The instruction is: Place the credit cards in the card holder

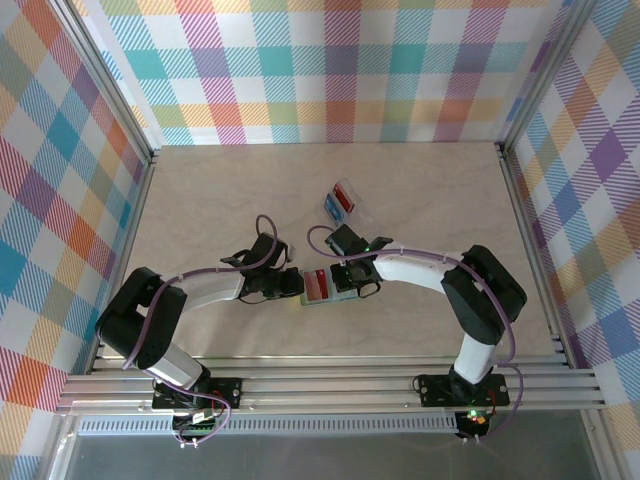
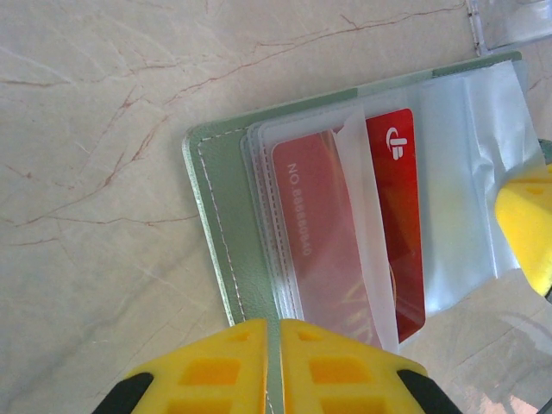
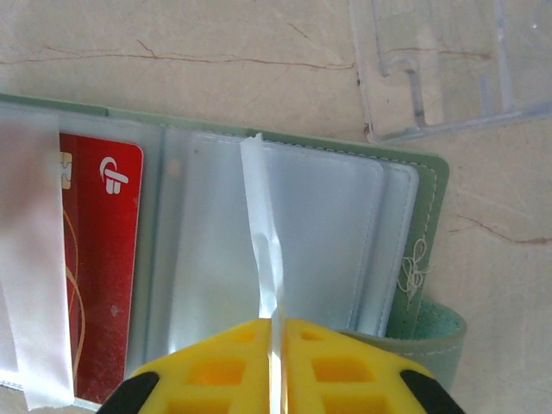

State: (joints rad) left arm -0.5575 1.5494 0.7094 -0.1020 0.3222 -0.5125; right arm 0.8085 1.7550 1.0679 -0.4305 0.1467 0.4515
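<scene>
A clear tray (image 3: 440, 78) lies at the upper right of the right wrist view, just beyond the card holder (image 2: 220, 224). From above it sits a little over centre, with a blue card (image 1: 331, 208) and a tray red card (image 1: 346, 197) inside.

The table (image 1: 430, 190) is pale and marble-patterned with reddish veins. Pastel plaid cloth walls it in, and aluminium rails run along the bottom.

The holder lies open at mid-frame, a red card (image 3: 99, 250) with a white logo in one pocket. A paler card (image 2: 315, 250) under plastic reads "NO" and a row of digits — too faint to be sure of.

The left gripper (image 2: 274, 366) is clenched on the holder's green edge. The right gripper (image 3: 272, 362) pinches one clear sleeve (image 3: 269, 233), which stands upright.
</scene>
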